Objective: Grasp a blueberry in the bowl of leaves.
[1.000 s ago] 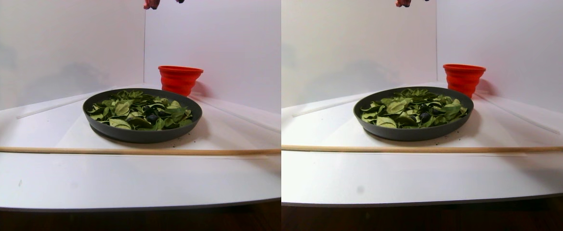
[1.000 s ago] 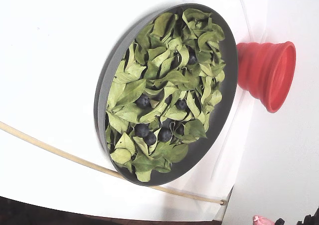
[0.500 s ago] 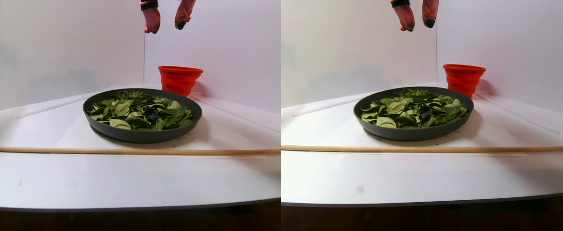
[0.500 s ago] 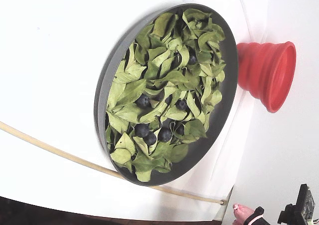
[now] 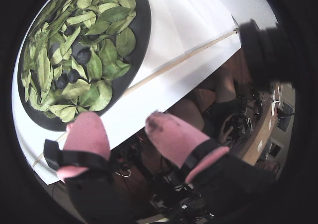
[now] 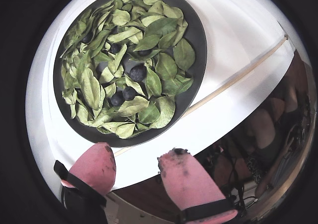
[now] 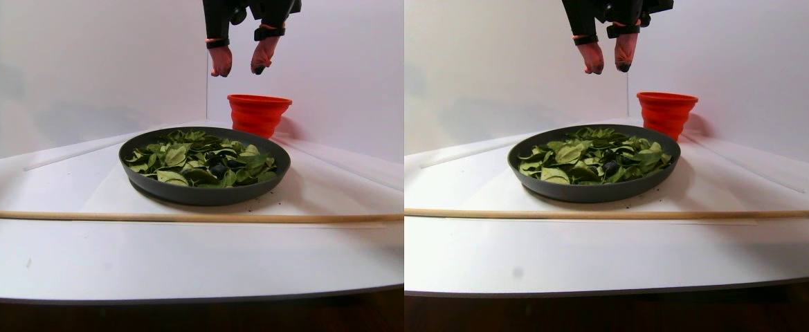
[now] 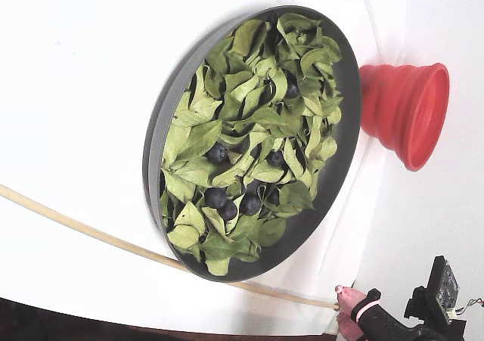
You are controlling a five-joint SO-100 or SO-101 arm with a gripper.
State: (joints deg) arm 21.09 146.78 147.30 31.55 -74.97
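Note:
The dark-grey bowl [image 6: 198, 40] sits on the white table, filled with light-green leaves [image 6: 164, 25]. Several dark blueberries lie among the leaves, the largest [image 6: 137, 73] near the middle with two more [image 6: 129, 93] just below it. They also show in a wrist view [image 5: 83, 56] and the fixed view [image 8: 217, 153]. My gripper [image 6: 139, 152] is open and empty, its pink fingertips [image 6: 102, 159] stained dark. In the stereo pair view it [image 7: 241, 69] hangs high above the bowl's [image 7: 196, 194] far rim. The bowl [image 5: 144, 20] lies well apart from the gripper [image 5: 121, 119].
A red ribbed cup [image 7: 259, 111] stands behind the bowl, near the white back wall; in the fixed view it [image 8: 404, 110] is to the bowl's right. A thin wooden stick [image 7: 169, 216] lies across the table in front of the bowl.

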